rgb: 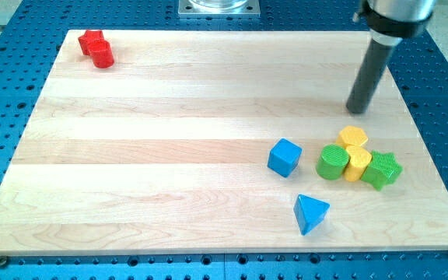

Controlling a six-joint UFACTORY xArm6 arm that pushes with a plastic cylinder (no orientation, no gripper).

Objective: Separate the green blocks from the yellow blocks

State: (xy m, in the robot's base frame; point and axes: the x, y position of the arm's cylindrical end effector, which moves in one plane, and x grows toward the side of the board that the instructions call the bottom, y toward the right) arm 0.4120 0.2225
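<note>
A green round block (333, 162) and a green star-shaped block (382, 169) sit at the view's right, with two yellow blocks between and above them: one yellow block (354, 137) at the top of the cluster and another yellow block (358, 162) wedged between the greens. All of these touch. My tip (356, 111) stands on the board just above the cluster, a short gap from the upper yellow block.
A blue cube (285, 157) lies left of the cluster and a blue triangular block (310, 213) below it. Two red blocks (97, 49) sit at the board's top left corner. The wooden board (169, 155) rests on a blue perforated table.
</note>
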